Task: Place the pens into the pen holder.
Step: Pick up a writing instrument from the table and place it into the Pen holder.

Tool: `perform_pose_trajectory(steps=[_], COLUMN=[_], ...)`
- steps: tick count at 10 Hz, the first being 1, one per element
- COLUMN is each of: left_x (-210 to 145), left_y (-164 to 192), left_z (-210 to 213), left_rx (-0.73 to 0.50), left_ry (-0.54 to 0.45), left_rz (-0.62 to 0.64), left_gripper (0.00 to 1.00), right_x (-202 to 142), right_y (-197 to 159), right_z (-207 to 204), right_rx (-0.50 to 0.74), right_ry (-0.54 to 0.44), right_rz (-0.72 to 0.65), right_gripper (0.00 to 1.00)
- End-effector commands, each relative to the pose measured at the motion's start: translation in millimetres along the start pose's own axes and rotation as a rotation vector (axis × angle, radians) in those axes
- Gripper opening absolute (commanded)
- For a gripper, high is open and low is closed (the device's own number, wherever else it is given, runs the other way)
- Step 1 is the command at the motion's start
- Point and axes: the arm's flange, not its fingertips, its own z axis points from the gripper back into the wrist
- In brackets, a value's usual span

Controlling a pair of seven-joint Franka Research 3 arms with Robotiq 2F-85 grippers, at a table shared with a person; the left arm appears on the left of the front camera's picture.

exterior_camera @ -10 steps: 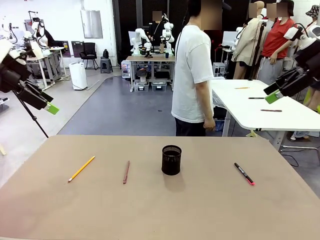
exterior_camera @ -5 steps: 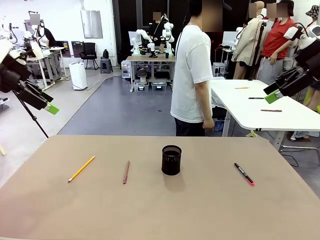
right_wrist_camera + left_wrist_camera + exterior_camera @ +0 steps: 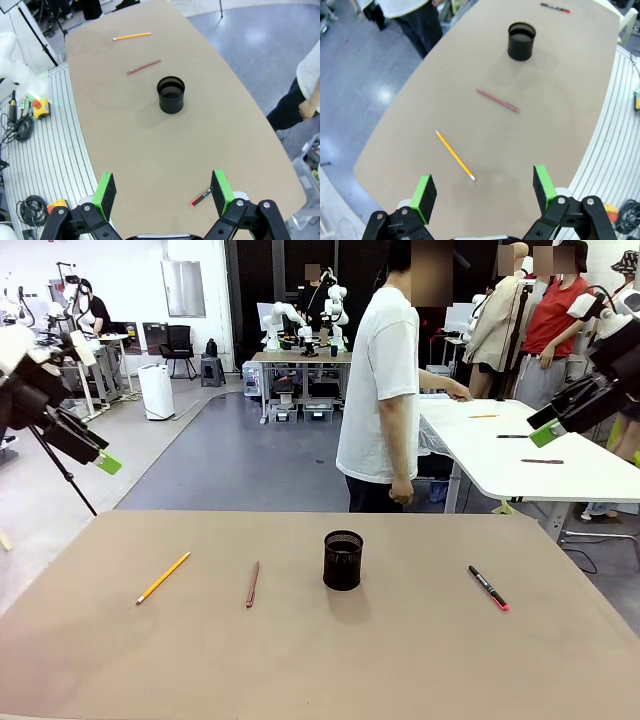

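Observation:
A black mesh pen holder point(image 3: 343, 560) stands upright mid-table, and is seen too from the wrists as the pen holder point(image 3: 521, 41) and pen holder point(image 3: 171, 94). The yellow pencil point(image 3: 163, 577) lies at the left, the reddish-brown pen point(image 3: 253, 583) between it and the holder, and the black marker with a pink end point(image 3: 489, 587) at the right. My left gripper point(image 3: 105, 462) hovers open, high off the table's left edge, above the pencil point(image 3: 455, 155). My right gripper point(image 3: 545, 432) hangs open, high at the right, above the marker point(image 3: 200, 198).
A person in a white T-shirt point(image 3: 383, 390) stands beyond the far edge, side-on, reaching toward a white table point(image 3: 505, 455) behind. The brown tabletop point(image 3: 320, 660) is bare around the pens. Cables and tools lie on a ribbed platform point(image 3: 30, 150) by the right arm's base.
My left gripper has barely moved. The person has turned and stretched an arm toward the white table. The pens and holder have stayed put.

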Motion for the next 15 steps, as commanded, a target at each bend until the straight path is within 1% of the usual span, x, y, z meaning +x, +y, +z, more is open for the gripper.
perform_pose_trajectory(steps=[1,3,4,6,7,8,9,10,14,15], left_x=[14.7,16.7,15.2,10.6,7.4,9.5,11.3,-2.3,1.1,-0.4], left_y=[5.8,20.9,28.8,48.7,56.0,55.9,50.6,51.9,54.8,66.1], left_z=[-15.0,-46.4,-65.5,-102.3,-114.8,-122.7,-120.8,-129.3,-132.1,-153.6], left_rx=[0.02,0.0,-0.023,-0.064,-0.065,-0.052,-0.106,-0.072,-0.077,-0.048], left_ry=[0.132,0.219,0.274,0.392,0.435,0.405,0.355,0.393,0.392,0.428], left_rz=[0.17,0.284,0.294,0.355,0.343,0.332,0.27,0.342,0.329,0.44], left_gripper=[1.0,1.0,1.0,1.0,1.0,1.0,1.0,1.0,1.0,1.0], right_x=[0.9,0.9,0.9,0.9,0.9,0.9,0.9,0.9,0.9,0.9], right_y=[1.4,1.4,1.4,1.4,1.4,1.4,1.4,1.4,1.4,1.4], right_z=[1.7,1.7,1.7,1.7,1.7,1.7,1.7,1.7,1.7,1.7], right_rx=[0.0,0.0,0.0,0.0,0.0,0.0,0.0,0.0,0.0,0.0], right_ry=[-0.005,-0.005,-0.005,-0.005,-0.005,-0.005,-0.005,-0.005,-0.005,-0.005], right_rz=[0.004,0.004,0.004,0.004,0.004,0.004,0.004,0.004,0.004,0.004], right_gripper=[1.0,1.0,1.0,1.0,1.0,1.0,1.0,1.0,1.0,1.0])
